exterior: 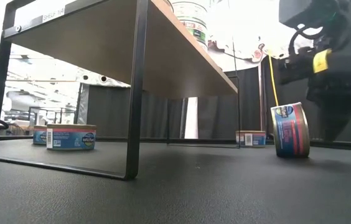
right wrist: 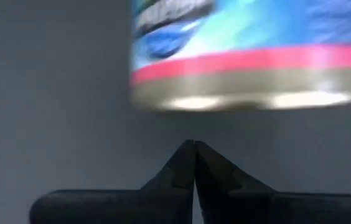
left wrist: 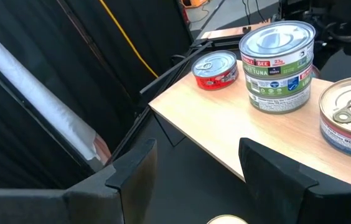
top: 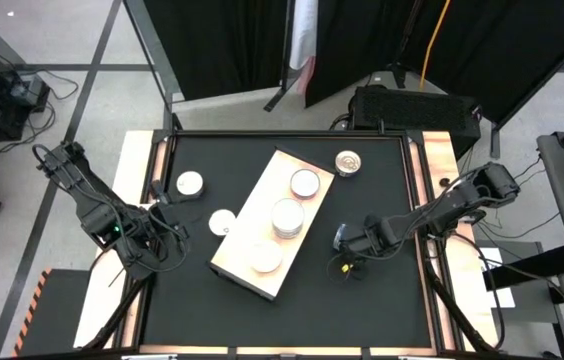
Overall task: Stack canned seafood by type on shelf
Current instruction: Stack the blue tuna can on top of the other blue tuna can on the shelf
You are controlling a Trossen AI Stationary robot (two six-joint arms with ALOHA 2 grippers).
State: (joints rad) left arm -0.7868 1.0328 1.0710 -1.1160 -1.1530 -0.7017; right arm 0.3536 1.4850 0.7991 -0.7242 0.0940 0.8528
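Observation:
The pale wooden shelf (top: 262, 225) stands slantwise at mid-table on black legs (exterior: 135, 87). On its top sit a single tin (top: 305, 183), a stack of green-labelled tins (top: 287, 217) (left wrist: 278, 65) and another tin (top: 265, 257). Two tins (top: 190, 184) (top: 223, 222) lie flat on the table left of the shelf, and a golden-topped one (top: 348, 161) lies far right. A blue-and-pink tin (exterior: 290, 129) (right wrist: 244, 56) stands on its edge right of the shelf. My right gripper (right wrist: 194, 149) (top: 342, 240) is shut, tips just short of it. My left gripper (left wrist: 194, 155) (top: 162, 215) is open, left of the shelf.
A red-labelled tin (left wrist: 215, 68) and a ring-pull tin (left wrist: 350, 118) show on the shelf top in the left wrist view. There is open room under the shelf (exterior: 182, 56) between its legs. Black curtains and a yellow cable stand beyond the table's far edge.

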